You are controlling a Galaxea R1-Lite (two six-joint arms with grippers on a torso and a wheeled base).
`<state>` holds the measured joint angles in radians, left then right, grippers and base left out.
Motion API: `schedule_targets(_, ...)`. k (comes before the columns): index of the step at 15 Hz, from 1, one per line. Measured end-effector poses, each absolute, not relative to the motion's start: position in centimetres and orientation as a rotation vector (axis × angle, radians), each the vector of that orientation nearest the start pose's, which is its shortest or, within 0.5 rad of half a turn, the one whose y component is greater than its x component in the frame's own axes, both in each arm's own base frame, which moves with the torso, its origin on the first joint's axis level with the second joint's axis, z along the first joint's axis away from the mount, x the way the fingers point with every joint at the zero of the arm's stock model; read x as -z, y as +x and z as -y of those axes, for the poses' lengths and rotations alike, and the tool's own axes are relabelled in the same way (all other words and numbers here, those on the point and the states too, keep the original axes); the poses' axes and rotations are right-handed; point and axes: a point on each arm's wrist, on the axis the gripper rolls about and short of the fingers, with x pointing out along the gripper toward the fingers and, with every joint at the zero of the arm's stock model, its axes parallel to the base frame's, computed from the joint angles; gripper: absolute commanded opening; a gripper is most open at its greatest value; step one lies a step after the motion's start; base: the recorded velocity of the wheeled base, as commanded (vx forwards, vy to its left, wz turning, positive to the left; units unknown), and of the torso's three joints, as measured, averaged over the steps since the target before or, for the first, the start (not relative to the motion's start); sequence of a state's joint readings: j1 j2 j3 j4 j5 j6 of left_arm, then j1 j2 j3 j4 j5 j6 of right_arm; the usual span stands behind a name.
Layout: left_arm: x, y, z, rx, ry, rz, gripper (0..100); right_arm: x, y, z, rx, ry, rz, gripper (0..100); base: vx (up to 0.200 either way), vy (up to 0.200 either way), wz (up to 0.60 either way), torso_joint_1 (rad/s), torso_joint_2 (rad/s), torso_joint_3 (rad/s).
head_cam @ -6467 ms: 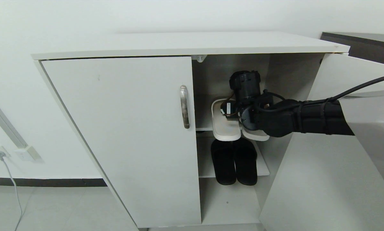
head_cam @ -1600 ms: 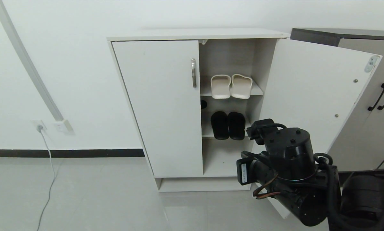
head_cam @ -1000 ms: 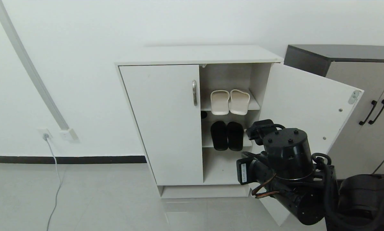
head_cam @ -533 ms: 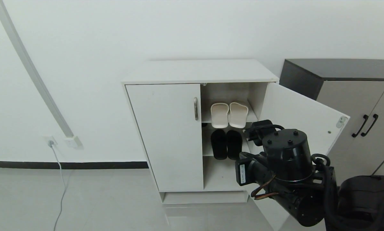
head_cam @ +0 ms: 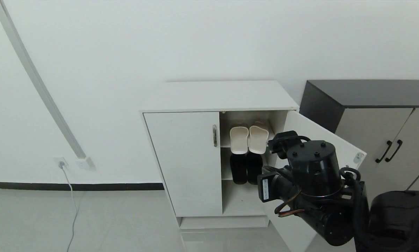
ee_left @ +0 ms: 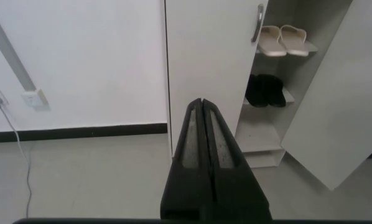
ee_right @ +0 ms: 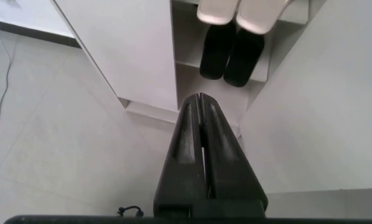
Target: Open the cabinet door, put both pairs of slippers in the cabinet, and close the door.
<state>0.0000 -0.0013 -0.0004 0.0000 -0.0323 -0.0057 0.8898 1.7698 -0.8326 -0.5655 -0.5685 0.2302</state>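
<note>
White slippers [head_cam: 248,140] shelved above black slippers [head_cam: 246,168], well beyond right gripper [ee_right: 200,99], closed, empty

Cabinet [head_cam: 216,96]: right door [head_cam: 342,154] open, left door [head_cam: 185,161] shut. White slippers [head_cam: 248,139] inside, high up; black slippers [head_cam: 246,168] directly below them. Right arm [head_cam: 311,182] in front of the open door.

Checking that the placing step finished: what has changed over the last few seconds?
The right gripper, earlier at the white slippers inside the cabinet, has pulled out and is shut, holding nothing. The camera has backed away. The white slippers stay above the black slippers. The right door stays open and the left door shut.
</note>
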Motion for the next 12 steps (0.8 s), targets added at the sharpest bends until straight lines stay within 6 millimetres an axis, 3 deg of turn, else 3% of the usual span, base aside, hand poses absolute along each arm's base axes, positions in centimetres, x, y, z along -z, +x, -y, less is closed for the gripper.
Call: schedule_targets(12,-7.55,-2.29,0.07,0.031,-0.004,0.001,0,-16.25,21.11,-23.33,-0.266,-0.025,-0.31,0,0.0,0.0,0.0,0.234,-0.54,-0.303)
